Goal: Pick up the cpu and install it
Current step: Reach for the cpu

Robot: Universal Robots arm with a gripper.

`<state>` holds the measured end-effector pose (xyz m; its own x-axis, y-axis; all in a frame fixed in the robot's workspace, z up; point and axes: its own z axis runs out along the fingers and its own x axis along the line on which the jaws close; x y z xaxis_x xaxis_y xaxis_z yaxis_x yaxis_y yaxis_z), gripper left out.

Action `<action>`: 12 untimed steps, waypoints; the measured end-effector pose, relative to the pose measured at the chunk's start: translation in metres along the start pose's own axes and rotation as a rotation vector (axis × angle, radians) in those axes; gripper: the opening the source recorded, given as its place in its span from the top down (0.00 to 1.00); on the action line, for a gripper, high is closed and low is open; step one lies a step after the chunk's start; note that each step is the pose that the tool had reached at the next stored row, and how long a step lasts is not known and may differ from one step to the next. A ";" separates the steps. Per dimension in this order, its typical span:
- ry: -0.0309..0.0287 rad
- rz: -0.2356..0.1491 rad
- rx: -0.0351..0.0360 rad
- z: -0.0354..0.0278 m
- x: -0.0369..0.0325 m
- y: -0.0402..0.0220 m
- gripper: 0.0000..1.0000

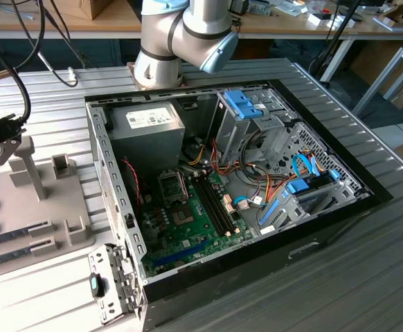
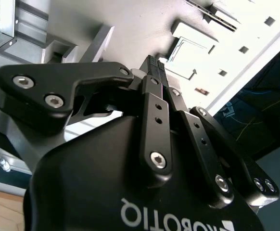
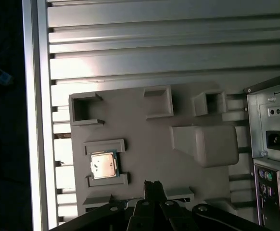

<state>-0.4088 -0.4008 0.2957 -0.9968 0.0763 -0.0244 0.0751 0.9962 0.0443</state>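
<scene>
Robotics lab: open computer case (image 1: 257, 261), workbenches (image 1: 63, 25)

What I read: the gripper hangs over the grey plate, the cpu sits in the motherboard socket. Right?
Not quite. The gripper does hang over the grey plate, but the cpu lies nested on that plate; the first wrist view shows it.

1 cpu (image 3: 104, 164), 1 grey tray (image 3: 149, 144), 1 computer case (image 1: 271, 259), 1 hand (image 3: 153, 185).
</scene>
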 end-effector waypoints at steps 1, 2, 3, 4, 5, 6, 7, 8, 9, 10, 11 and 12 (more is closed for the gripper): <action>0.0001 0.000 0.0000 0.0006 0.0008 -0.0001 0.90; -0.0001 0.000 0.0000 0.0012 0.0018 -0.0002 0.90; 0.0000 0.000 0.0000 0.0016 0.0030 -0.0003 0.90; -0.0001 0.000 -0.0001 0.0025 0.0040 -0.0004 0.90; -0.0001 0.000 -0.0001 0.0034 0.0045 -0.0005 0.90; -0.0001 0.000 -0.0001 0.0040 0.0050 -0.0006 0.90; -0.0001 0.000 -0.0001 0.0049 0.0057 -0.0007 0.90; -0.0001 0.000 0.0000 0.0052 0.0062 -0.0007 0.90; 0.0000 0.000 0.0000 0.0055 0.0063 -0.0008 0.90; 0.0001 0.000 0.0000 0.0059 0.0065 -0.0008 0.90; 0.0000 0.000 -0.0001 0.0069 0.0075 -0.0009 0.90; 0.0000 0.000 0.0000 0.0075 0.0077 -0.0010 0.90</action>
<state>-0.4163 -0.4009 0.2880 -0.9968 0.0761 -0.0244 0.0750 0.9962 0.0443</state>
